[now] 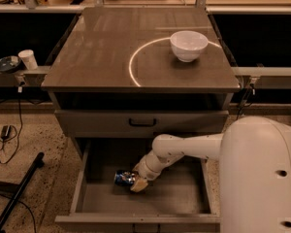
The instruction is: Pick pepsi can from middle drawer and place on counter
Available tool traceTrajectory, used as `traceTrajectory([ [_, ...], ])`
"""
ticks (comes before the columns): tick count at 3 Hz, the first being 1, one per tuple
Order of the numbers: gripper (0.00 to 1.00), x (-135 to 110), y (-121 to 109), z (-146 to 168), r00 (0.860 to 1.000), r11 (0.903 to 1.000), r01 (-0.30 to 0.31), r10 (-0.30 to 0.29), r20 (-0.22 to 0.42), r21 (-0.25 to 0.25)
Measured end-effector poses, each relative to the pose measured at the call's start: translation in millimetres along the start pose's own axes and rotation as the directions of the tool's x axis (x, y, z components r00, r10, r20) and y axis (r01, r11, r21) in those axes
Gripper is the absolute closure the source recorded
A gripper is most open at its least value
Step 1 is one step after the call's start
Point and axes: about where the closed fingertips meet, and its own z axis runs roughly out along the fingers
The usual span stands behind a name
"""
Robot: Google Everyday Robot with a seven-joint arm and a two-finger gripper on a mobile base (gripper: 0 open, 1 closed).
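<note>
Floor: speckled floor [43, 178] is spreading out left of the bench [111, 47], with a black pole [17, 193] slanting across it.
Left ledge: a white paper cup [27, 58] and a dark dish [8, 63] are sitting just left of the bench.
Surface: the bench top is lying flat, glossy grey-brown, catching pale reflections towards its far edge.
Arc: a bright white arc [133, 64] is curving across the middle of the bench top.
Bowl: a white bowl [188, 45] is standing upright on the bench's right half, over the arc's right end.
Closed drawer: a grey drawer front [142, 123] with a black handle is sitting directly under the bench top.
Middle drawer: the middle drawer [184, 193] is standing pulled out below the bench.
Pepsi can: the pepsi can [124, 177] is lying on its side on the drawer floor, under the bench's middle.
Gripper: the gripper [138, 184] is reaching down into the drawer, touching the can's right end; whether it is clamping the can, I cannot tell.
Arm: the white arm [184, 147] is stretching from the lower right, below the bench's right corner.
</note>
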Motion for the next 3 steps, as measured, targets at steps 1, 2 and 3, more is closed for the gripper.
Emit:
traceTrajectory([
  [1, 1.00, 0, 0, 0, 1.000, 1.0000, 0.000, 0.000, 0.000, 0.000],
  [2, 1.00, -2, 4, -9, 0.999, 0.9999, -0.009, 0.009, 0.037, 0.004],
  [3, 1.00, -3, 7, -28, 0.998, 0.9994, -0.015, 0.013, 0.055, 0.031],
])
